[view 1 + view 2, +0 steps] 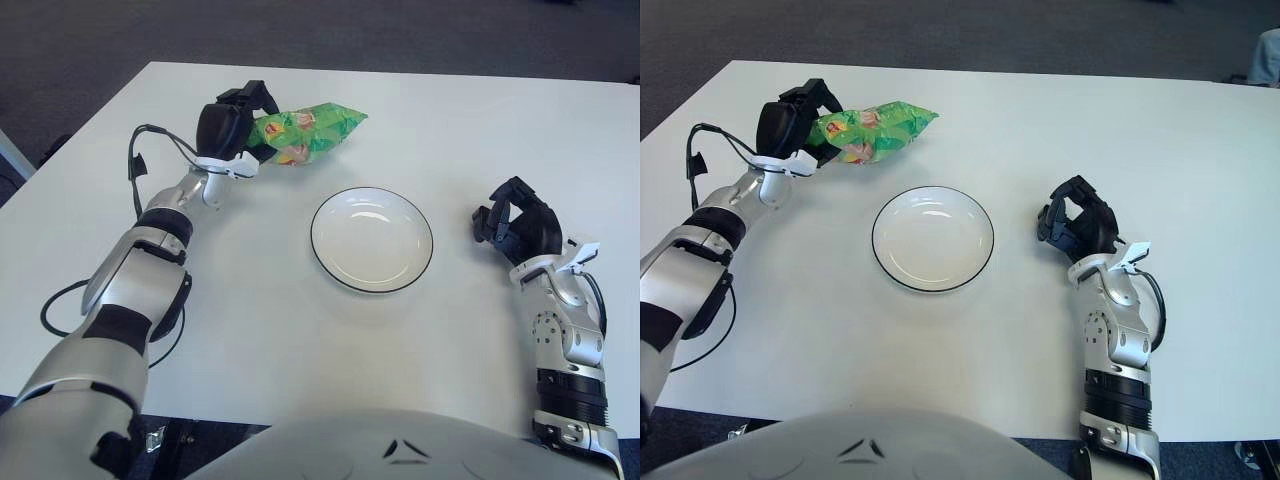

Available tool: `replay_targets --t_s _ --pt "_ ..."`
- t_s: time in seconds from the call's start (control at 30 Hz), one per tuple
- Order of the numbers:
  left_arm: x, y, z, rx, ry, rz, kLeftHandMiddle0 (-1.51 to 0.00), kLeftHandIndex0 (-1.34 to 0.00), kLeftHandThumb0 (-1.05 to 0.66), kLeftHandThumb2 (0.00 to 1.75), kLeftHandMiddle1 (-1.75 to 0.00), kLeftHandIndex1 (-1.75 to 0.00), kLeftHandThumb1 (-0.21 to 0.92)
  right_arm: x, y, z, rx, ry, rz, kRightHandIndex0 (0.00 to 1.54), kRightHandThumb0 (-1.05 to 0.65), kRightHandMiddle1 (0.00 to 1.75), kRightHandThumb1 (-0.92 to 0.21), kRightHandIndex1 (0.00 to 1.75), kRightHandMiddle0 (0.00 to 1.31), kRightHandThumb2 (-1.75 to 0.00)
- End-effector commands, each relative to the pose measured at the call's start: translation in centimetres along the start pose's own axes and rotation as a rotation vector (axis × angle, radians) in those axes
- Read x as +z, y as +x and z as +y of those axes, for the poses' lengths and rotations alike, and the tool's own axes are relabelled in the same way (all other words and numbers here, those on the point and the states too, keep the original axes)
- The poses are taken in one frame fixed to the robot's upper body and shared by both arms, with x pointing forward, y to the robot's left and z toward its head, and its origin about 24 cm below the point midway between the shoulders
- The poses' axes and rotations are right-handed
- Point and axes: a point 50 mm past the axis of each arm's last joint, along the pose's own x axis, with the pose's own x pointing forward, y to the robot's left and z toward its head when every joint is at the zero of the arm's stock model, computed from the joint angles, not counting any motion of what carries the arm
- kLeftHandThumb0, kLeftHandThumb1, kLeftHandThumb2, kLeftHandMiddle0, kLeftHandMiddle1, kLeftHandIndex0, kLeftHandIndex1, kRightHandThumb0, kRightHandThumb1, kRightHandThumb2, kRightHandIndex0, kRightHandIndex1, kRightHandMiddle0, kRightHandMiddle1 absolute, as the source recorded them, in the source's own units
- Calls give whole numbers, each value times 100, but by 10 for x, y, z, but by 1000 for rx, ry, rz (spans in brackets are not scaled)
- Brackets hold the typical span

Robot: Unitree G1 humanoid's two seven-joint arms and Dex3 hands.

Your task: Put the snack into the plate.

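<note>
A white bench [300,330] fills the scene, seen from above and from the robot's own side, with dark carpet beyond its far edge. Toward the far left, the left hand [228,125] has its black fingers curled around the left end of a green snack bag [305,130], pinching it there. The bag stretches to the right from the hand and appears lifted off the bench surface, with a faint shadow beneath it. The silver left arm runs from the near left corner up to that hand, and a thin black cable [140,170] loops beside the wrist. Near the middle of the bench sits a round white plate [372,240] with a thin dark rim. It is empty, and it lies to the right of the snack bag and nearer to the robot, clearly apart from it. On the right, the right hand [515,222] shows beside the plate, well clear of it, with its dark fingers curled inward and holding nothing. Its silver forearm leads down to the near right edge.
</note>
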Motion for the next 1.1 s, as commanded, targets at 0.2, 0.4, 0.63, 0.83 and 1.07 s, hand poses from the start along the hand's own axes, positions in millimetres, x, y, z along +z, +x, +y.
replay_targets --t_s 0.2,0.4,0.63,0.83,1.07 --pt "1 -2 25 149 -75 -35 -83 -58 0 162 -171 -175 5 -35 -10 -7 -58 40 150 115 -47 175 -37 175 57 -126" --pt "10 2 21 261 -95 -39 -85 -61 0 166 -171 -175 1 -36 -10 -7 -56 37 149 115 -47 175 -37 175 58 -126" --pt "22 4 27 419 -139 -77 -92 -67 -1 173 -168 -175 -7 -35 -11 -6 -55 29 143 115 -47 175 -37 175 58 -126" --pt "19 -5 34 435 -207 -44 -96 -70 -1 174 -163 -175 -10 -35 -11 -6 -54 34 138 115 -47 175 -37 175 58 -126" --pt "22 -5 37 473 -288 -34 -98 -71 0 175 -159 -175 -11 -34 -11 -6 -51 32 135 114 -47 175 -37 175 57 -126"
